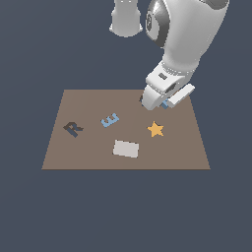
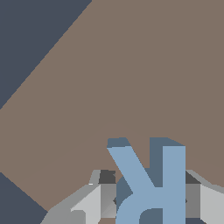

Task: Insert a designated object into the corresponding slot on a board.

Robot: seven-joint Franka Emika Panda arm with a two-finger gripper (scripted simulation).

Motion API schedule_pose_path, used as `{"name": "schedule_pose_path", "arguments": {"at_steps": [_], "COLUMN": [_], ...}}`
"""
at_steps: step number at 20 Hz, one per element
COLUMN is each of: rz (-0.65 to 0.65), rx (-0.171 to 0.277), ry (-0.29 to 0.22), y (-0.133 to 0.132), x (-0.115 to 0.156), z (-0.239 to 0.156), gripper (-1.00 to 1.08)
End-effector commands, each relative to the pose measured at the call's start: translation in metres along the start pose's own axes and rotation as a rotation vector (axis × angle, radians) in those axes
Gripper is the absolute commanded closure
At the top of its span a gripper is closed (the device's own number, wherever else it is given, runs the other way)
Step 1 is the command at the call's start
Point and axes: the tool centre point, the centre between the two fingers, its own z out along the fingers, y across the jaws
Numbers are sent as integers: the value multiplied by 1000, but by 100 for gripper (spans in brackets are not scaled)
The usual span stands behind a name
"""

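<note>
board (image 1: 182, 152): one, brown | blue R (image 2: 153, 183): one — pinched between the fingers of the gripper (image 2: 151, 199) near the board's far edge | R-shaped slot (image 1: 73, 129): one, well apart | blue E (image 1: 110, 119), yellow star (image 1: 155, 129), grey rectangle (image 1: 126, 148) — one each

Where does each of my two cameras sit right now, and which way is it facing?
Exterior view: off the arm, raised, looking down at the brown board with the dark R-shaped slot, light-blue E, yellow star and grey rectangle; the white arm and gripper show.
Wrist view: on the wrist, looking down past the jaws at the board.
Shared: the board, the gripper, and the light-blue R block between its jaws.
</note>
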Motion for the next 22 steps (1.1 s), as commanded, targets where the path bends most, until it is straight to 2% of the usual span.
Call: {"name": "schedule_pose_path", "arguments": {"at_steps": [1,7,22], "rz": [-10,-47,-155], "rx": [0,0,0], "ry": [0,0,0], "y": [16,66,222], "x": [-9,-35,-98], "z": [-1,-2,-7], "gripper": [108,108,108]}}
